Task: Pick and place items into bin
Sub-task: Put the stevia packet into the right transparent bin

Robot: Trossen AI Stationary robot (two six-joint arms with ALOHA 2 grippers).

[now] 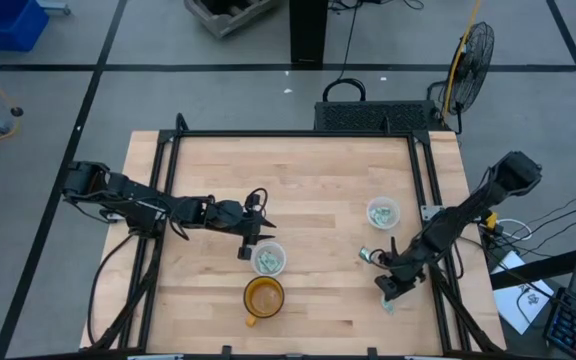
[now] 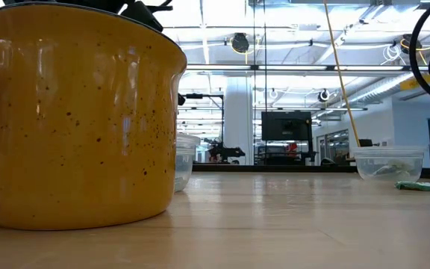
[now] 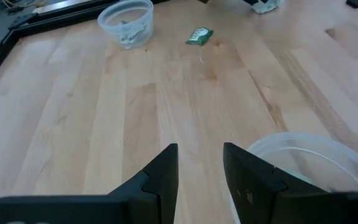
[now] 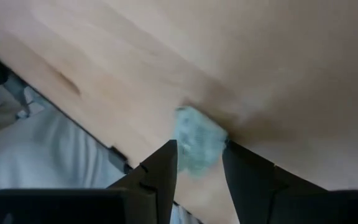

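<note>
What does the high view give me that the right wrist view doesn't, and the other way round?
Only the high view shows the left gripper beside a clear cup, the yellow mug, a second cup and a loose packet. Only the right wrist view shows a packet lying between its open fingers. Both show the wooden table and the right gripper near its edge.

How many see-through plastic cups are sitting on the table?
2. One clear cup sits just behind the yellow mug, beside the left arm's fingers. The other clear cup stands farther right, behind the right arm.
</note>
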